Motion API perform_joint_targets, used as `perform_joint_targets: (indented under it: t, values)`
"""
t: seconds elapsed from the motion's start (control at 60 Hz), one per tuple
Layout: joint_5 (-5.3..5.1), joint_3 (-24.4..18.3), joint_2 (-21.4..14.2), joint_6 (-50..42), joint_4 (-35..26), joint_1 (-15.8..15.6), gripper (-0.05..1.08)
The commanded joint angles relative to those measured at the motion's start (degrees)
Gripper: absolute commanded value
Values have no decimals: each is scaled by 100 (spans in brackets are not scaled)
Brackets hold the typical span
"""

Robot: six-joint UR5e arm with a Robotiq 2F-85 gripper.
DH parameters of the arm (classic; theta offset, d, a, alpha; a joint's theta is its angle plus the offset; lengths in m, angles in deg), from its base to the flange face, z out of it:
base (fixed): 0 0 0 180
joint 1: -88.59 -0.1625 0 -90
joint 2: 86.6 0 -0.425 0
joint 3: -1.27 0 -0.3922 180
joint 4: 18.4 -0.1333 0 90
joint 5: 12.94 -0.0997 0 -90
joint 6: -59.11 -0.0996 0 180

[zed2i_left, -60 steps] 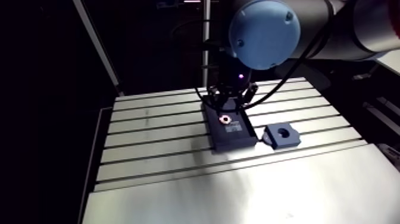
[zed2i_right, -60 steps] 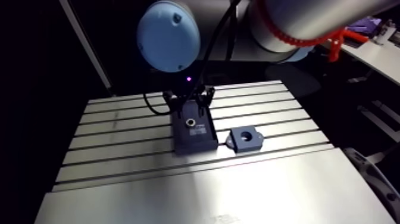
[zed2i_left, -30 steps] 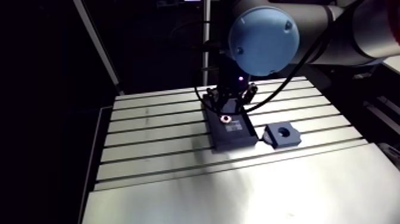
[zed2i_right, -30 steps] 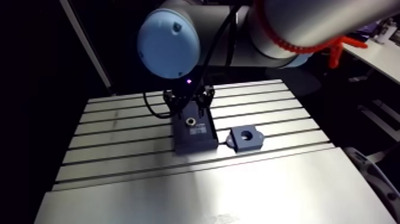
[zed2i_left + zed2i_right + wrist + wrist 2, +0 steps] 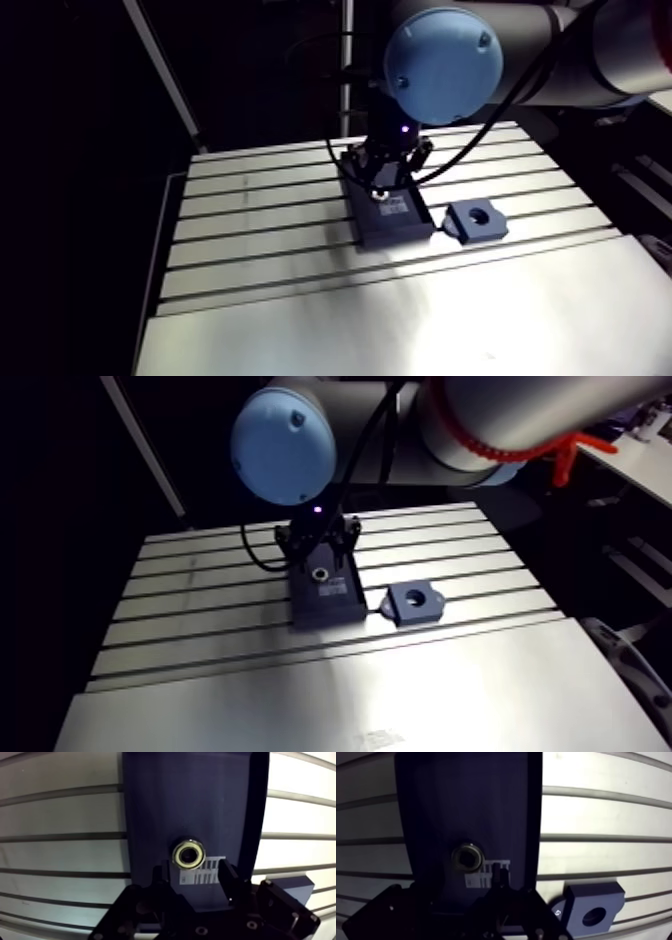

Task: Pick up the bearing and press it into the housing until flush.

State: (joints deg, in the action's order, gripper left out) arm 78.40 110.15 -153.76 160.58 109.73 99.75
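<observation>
The bearing [image 5: 188, 854] lies flat on the dark tray [image 5: 190, 797], not picked up yet, so I've got the pincer [image 5: 191, 872] spread and hovering right over it to straddle the ring, with the housing [image 5: 586, 897] waiting just beside the tray on the table [image 5: 60, 817].

The wrist [image 5: 393, 150] points straight down, 2 jaws apparently spread apart.
</observation>
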Motion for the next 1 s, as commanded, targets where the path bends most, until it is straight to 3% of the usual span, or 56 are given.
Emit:
perform_joint_targets:
  t: [0.017,1.0]
  values:
    - [2,-12,66,17,80,-7,40]
    - [2,-73,190,35,112,-44,40]
